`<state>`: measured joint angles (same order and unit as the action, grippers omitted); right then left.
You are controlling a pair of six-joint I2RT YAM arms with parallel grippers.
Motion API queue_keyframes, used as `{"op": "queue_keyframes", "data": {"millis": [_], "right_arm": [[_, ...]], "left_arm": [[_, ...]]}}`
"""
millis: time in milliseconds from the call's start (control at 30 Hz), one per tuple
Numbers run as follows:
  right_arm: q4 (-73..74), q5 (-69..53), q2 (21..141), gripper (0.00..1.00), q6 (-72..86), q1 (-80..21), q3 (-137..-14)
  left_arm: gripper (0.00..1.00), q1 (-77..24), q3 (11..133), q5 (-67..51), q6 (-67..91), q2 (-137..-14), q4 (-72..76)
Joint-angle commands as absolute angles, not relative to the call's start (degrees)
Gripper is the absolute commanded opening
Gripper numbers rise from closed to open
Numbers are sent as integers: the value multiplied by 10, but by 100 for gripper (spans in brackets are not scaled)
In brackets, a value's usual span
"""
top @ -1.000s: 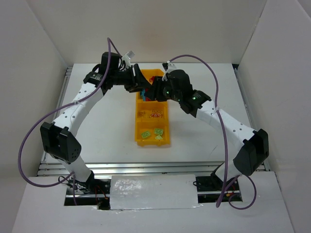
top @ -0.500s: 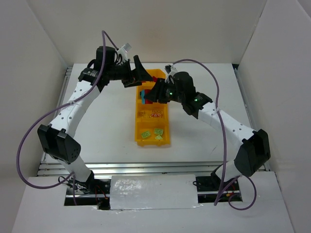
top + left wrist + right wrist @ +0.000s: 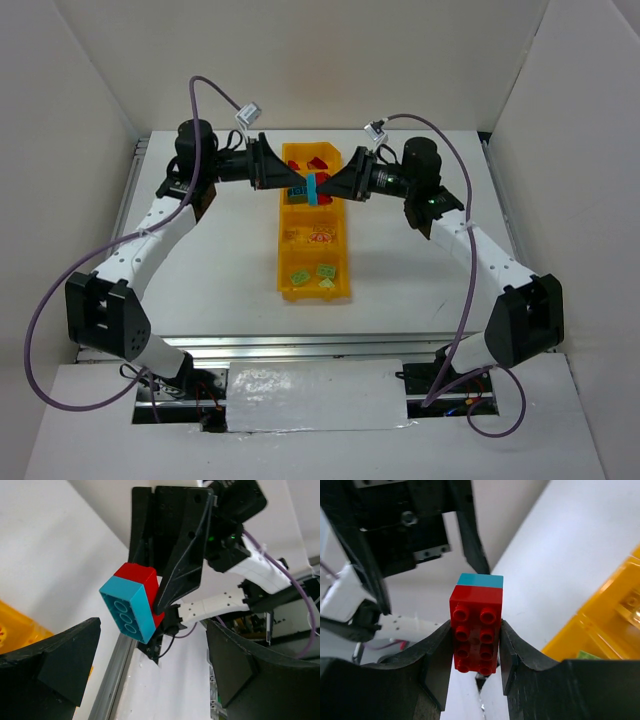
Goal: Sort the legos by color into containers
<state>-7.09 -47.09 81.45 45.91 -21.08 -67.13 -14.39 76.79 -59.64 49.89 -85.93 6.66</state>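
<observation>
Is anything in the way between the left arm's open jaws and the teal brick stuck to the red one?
Nothing visible: the teal brick faces the open left gripper across bare air; the right gripper clamps the red brick behind it.

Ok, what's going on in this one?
The right gripper is clamped on a red brick with a teal brick stuck to its far end, held in the air over the far part of the yellow bin. The left gripper faces it from the other side with its jaws wide open, holding nothing. Green bricks lie in the nearest compartment and red ones in the farthest.
</observation>
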Motion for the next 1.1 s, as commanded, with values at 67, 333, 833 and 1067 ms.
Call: {"op": "queue_keyframes", "data": {"millis": [67,333,833,1067], "right_arm": [[-235,-572,795,0,527,-205,-679],[-290,-589,805,0,562,-206,-680],[-323,-607,829,0,583,-211,-685],[-246,-596,835,0,516,-190,-684]], "left_arm": [[100,-160,783,-664,532,-836,192],[89,-178,793,-661,551,-849,208],[3,-190,804,-679,655,-895,320],[0,-181,817,-654,598,-897,252]]}}
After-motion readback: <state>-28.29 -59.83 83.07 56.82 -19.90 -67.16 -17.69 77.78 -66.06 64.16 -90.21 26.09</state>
